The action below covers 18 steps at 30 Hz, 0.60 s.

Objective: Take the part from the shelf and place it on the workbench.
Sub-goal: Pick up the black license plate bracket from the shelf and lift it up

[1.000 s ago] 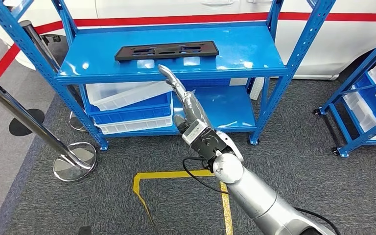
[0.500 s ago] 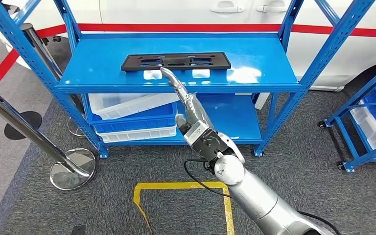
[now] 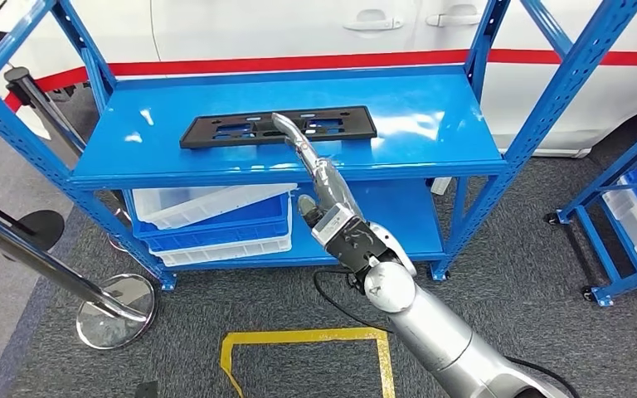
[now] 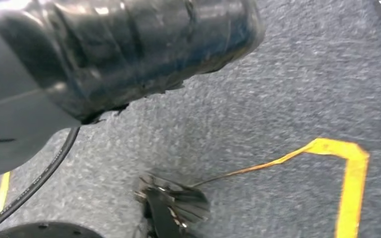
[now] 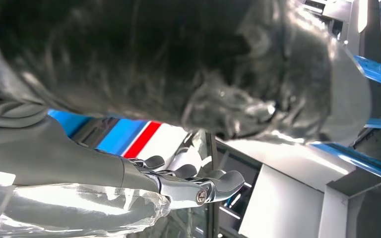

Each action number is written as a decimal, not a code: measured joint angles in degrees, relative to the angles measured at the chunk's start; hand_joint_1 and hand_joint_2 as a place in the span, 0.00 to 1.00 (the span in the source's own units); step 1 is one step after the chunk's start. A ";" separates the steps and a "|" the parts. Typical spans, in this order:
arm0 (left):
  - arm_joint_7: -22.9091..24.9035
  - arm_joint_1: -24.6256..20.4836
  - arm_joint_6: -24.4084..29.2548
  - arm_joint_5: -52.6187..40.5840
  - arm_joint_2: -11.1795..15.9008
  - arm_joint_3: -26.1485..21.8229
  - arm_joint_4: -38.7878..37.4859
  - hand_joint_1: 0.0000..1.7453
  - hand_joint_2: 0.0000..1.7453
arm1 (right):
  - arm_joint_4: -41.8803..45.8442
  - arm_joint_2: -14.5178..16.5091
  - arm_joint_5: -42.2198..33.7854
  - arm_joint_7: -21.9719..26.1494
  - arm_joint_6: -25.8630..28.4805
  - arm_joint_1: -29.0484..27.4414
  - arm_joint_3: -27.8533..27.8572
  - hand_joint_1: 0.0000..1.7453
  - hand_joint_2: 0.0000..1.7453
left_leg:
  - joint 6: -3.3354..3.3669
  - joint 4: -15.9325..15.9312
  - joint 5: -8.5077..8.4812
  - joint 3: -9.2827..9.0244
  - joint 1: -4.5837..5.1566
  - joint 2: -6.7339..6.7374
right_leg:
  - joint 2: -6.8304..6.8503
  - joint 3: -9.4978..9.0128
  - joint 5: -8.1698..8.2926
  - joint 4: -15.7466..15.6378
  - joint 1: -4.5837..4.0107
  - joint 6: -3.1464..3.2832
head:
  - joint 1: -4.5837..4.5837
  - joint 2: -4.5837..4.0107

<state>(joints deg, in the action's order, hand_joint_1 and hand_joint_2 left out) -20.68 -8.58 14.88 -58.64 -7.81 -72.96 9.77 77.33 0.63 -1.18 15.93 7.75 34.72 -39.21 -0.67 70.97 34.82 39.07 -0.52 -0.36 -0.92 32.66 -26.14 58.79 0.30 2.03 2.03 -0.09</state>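
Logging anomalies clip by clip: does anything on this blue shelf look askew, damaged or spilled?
One thing: on the lower shelf, the clear bin sits tilted in the blue bin rather than nested flat. The black part lies flat on the top shelf, with the right hand reaching toward it. No spills or damage visible.

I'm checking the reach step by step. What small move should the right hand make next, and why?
Probably ease the right hand a little further forward and down onto the near edge of the black part. The part lies flat on the upper shelf, not yet held, and the extended fingers hold nothing, their tips overlapping the part close to its far edge in the head view.
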 joint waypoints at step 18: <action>0.02 -0.07 0.11 -1.50 -0.28 -0.01 -0.08 0.00 0.00 | -0.54 -0.17 0.66 -0.56 -1.68 -0.39 -0.01 0.00 0.00 | 3.20 -13.05 -6.86 -8.03 0.76 -0.38 | 0.22 5.50 1.48 2.77 -0.72 -1.58 | -0.44 0.00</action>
<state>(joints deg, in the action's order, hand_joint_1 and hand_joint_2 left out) -20.65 -8.65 14.99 -60.14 -8.09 -72.97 9.69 76.79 0.46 -0.52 15.38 6.07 34.34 -39.22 2.53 57.92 27.96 31.04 0.24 -0.74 -0.69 38.15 -24.67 61.56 -0.41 0.45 1.60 -0.09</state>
